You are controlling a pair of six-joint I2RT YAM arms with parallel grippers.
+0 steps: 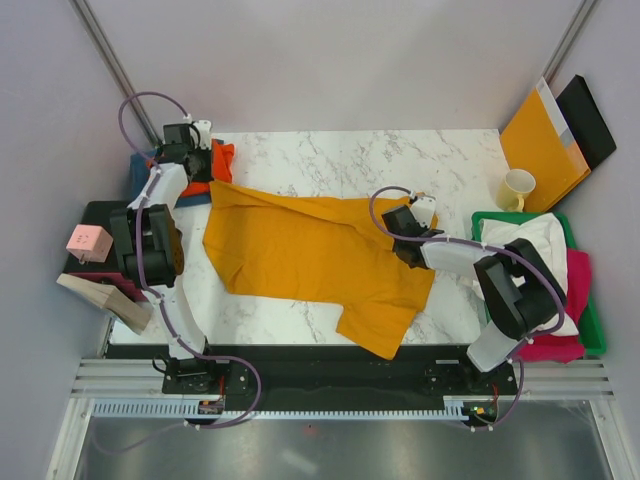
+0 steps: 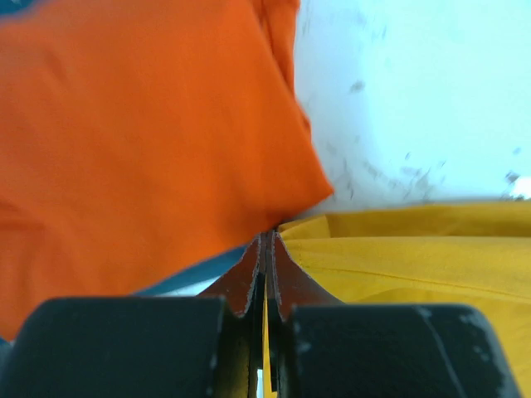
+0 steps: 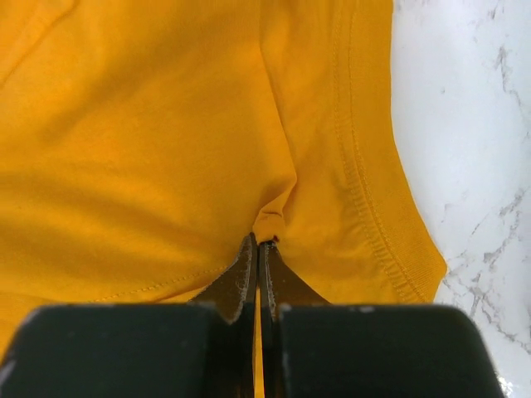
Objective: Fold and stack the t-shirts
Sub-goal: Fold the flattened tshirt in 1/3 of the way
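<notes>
- The mustard-yellow t-shirt point(image 1: 300, 250) lies spread on the marble table point(image 1: 330, 160), its long axis running left to right between the arms
- The left gripper point(image 2: 265, 242) pinches its far-left corner, just beside the orange t-shirt point(image 2: 141, 141)
- The right gripper point(image 3: 260, 245) pinches a pucker of cloth near the right hem, with the bulk of the shirt to its left
- Each arm likely carries its own nearer end in the fold

The mustard t-shirt point(image 3: 166, 124) is soft matt knit cloth with stitched hems. The table point(image 1: 330, 160) looks like smooth white marble, grey-veined.
</notes>
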